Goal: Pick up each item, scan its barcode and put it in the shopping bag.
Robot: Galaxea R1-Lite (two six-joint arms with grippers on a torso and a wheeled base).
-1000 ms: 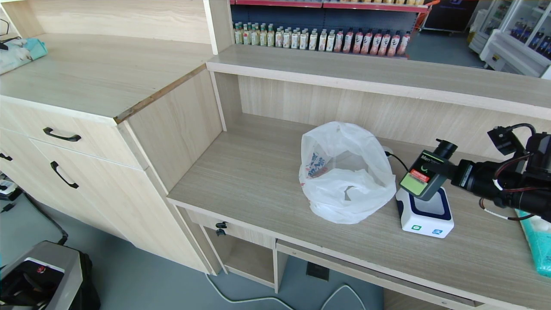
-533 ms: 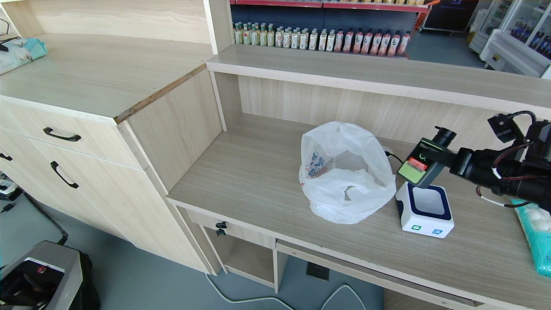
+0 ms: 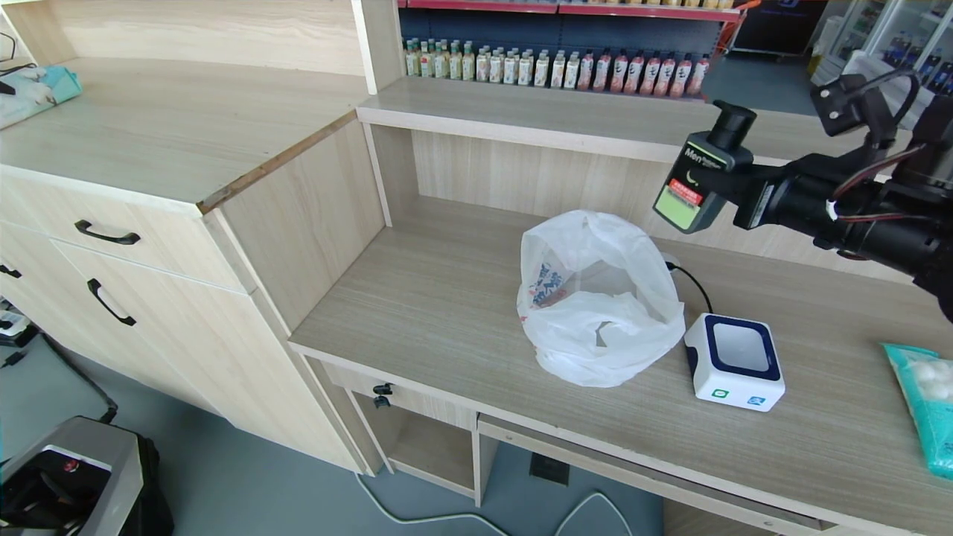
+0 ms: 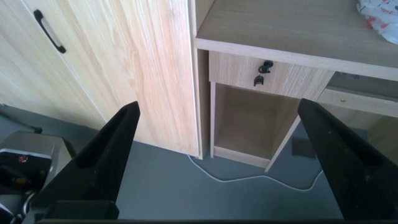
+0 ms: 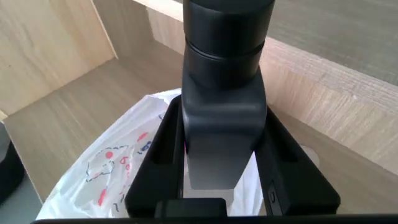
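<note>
The right gripper (image 3: 738,195) is closed on a dark grey bottle (image 3: 700,186) with a black cap. Its two fingers (image 5: 163,152) press against opposite sides of the bottle body, just below the shoulder, with no gap visible between pad and bottle. The bottle is held in the air, clear of the counter (image 3: 447,298), tilted with the cap pointing up and away from the robot. Its green and red label faces the head camera. In the head view it is seen against the front edge of the upper ledge (image 3: 566,119), higher than the barcode scanner (image 3: 733,361) and to the right of the shopping bag (image 3: 595,298). The white plastic shopping bag stands on the counter with its mouth open, touching the left side of the scanner. A black cable (image 3: 692,279) runs from behind the bag to the scanner. In the right wrist view the bag (image 5: 118,165) lies beneath the gripped bottle (image 5: 224,106). A teal packet (image 3: 923,402) lies flat on the counter at the right edge, well apart from the scanner. The left gripper (image 4: 221,162) hangs beside the counter front, above the floor (image 4: 186,193). Its fingers (image 4: 102,158) are spread wide, holding and touching nothing.
</note>
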